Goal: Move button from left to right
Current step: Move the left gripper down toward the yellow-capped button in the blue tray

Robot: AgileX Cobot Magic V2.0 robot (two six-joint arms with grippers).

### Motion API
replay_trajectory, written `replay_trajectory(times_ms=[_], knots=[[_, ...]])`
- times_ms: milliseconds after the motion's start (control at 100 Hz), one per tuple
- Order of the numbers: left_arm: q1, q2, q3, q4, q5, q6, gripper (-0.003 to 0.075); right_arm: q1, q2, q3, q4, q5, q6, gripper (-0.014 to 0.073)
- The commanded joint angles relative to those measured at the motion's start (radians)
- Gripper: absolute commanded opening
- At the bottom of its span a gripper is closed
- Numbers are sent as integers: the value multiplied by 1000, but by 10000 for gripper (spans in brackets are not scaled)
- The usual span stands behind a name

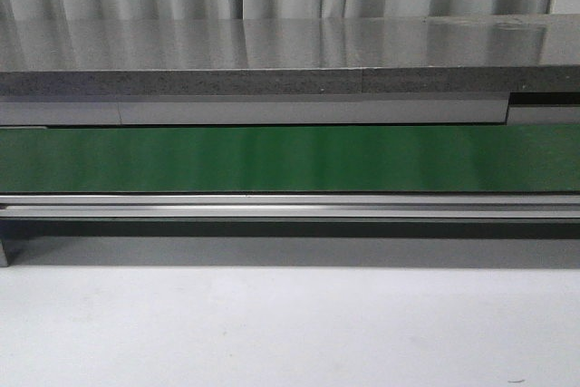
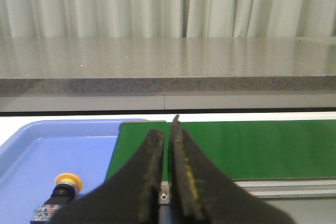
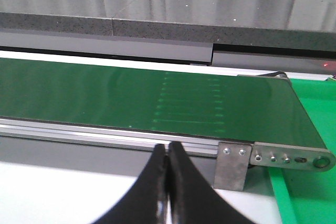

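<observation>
Glossy green belt point(image 1: 290, 159), yellow-capped boxy button point(image 2: 59, 199), blue tray point(image 2: 31, 156).

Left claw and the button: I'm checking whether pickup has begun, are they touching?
Apart. The left wrist view shows the button lying in the blue tray, with bare tray between it and the closed left claw.

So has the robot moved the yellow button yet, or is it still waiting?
Nothing looks done yet. The button lies in the blue tray at the left end of the green belt. Nothing is in hand: the left claw and right claw are both shut and empty. Left to do: grab the button and carry it right.
</observation>
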Motion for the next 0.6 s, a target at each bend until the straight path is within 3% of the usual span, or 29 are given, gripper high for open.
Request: replay_trajectory(times_ms=[0, 450, 590], knots=[[-8, -36, 41, 2, -80, -12, 5, 1, -2, 1, -9, -79, -10, -68], [-8, -36, 26, 2, -104, -12, 5, 1, -2, 1, -9, -79, -10, -68], [-8, -22, -49, 2, -9, -12, 5, 1, -2, 1, -9, -79, -10, -68]])
